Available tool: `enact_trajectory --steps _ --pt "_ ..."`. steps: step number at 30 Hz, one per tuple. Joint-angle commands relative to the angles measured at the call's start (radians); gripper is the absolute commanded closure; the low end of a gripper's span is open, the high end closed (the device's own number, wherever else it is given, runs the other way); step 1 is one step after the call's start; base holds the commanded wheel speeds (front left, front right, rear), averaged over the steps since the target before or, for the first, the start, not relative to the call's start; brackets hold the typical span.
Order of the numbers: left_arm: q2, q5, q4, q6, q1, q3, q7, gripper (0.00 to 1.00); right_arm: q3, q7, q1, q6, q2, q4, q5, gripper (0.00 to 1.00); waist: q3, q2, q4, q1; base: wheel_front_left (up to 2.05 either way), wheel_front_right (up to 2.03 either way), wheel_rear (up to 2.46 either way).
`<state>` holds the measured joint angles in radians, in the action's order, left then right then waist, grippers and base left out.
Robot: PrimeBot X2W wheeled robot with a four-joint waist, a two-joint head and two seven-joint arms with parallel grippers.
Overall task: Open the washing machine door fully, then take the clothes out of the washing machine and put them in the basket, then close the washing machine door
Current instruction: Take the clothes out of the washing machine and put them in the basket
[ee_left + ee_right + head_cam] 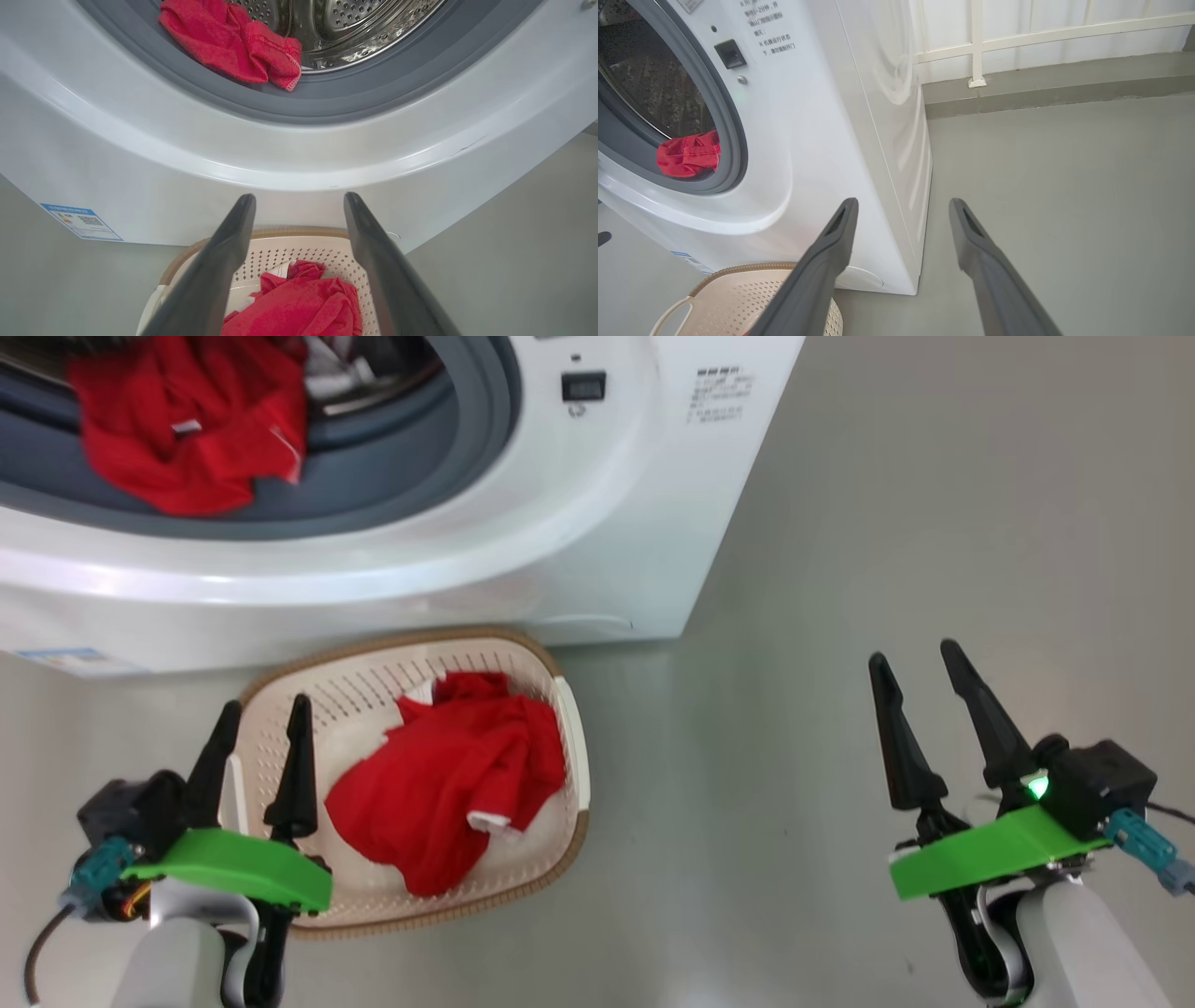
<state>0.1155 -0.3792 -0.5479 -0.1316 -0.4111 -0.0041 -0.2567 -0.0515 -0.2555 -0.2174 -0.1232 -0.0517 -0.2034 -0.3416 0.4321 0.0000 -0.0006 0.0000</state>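
Note:
The white washing machine (597, 532) stands with its mouth uncovered; its door is out of view. Red clothes (191, 425) drape over the grey gasket at the drum's lip, also seen as clothes (233, 42) and clothes (689, 154). On the floor in front sits the cream basket (373, 663) with a red garment (448, 784) lying in it. My left gripper (264, 714) is open above the basket's left side, nothing between its fingers. My right gripper (915, 658) is open over bare floor to the right, well away from the basket.
Grey floor (840, 616) spreads to the right of the washer. A low kerb and a white railing (976, 46) run behind it. A blue label (81, 221) sticks to the washer's lower front.

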Motion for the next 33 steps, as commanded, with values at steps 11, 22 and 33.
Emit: enact_trajectory --steps 11,22,33 --pt "0.010 0.049 0.186 0.001 0.136 0.066 -0.005 0.00 0.007 -0.006 0.100 -0.008 0.001 0.012 0.005 0.00 -0.169 0.0000 0.035 0.0000 0.00 0.00 0.00" --pt "-0.003 0.083 0.314 0.001 0.257 0.092 -0.005 0.00 0.029 -0.006 0.171 -0.008 0.001 0.014 0.003 0.00 -0.236 0.0000 0.032 0.0000 0.00 0.00 0.00" --pt "-0.034 0.110 0.422 0.001 0.390 0.133 -0.005 0.00 0.048 -0.006 0.229 -0.008 0.001 0.027 -0.005 0.00 -0.275 0.0000 0.020 0.0000 0.00 0.00 0.00"
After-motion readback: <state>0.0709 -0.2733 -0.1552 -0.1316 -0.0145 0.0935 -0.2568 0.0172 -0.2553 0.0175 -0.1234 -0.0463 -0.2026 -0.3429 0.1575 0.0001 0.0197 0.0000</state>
